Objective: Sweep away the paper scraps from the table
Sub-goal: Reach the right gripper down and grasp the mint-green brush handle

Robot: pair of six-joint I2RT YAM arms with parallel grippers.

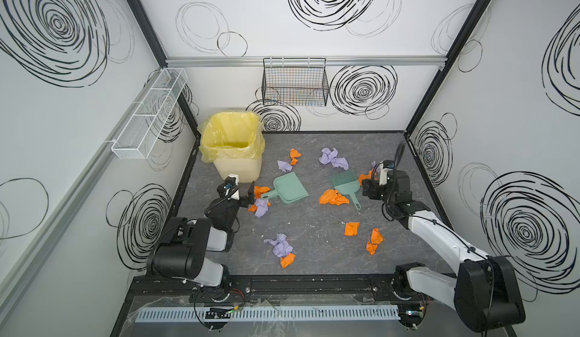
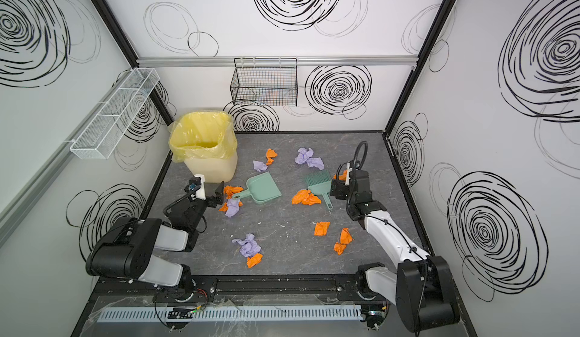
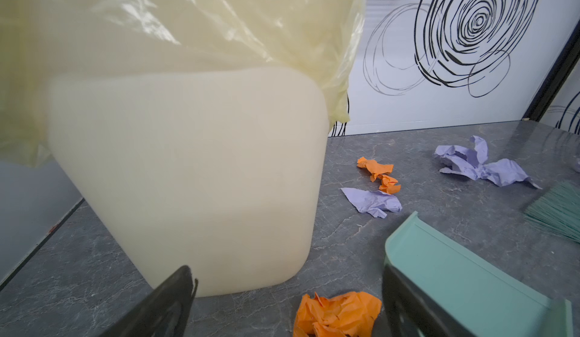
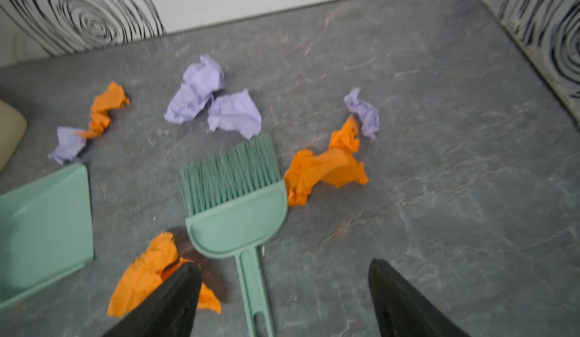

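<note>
Orange and lilac paper scraps [image 2: 321,228] scattered over grey table [image 2: 292,250], green dustpan [image 2: 263,188] and brush [image 2: 320,185] laid mid-table, yellow-lined bin [image 2: 213,169] placed far left.

White enclosure walls [image 1: 314,43] scrawled with black spirals.
A black wire basket [image 1: 295,83] hangs from the back wall's silver rail [image 1: 219,61]; a white mesh shelf [image 1: 147,115] lines the left wall.
</note>
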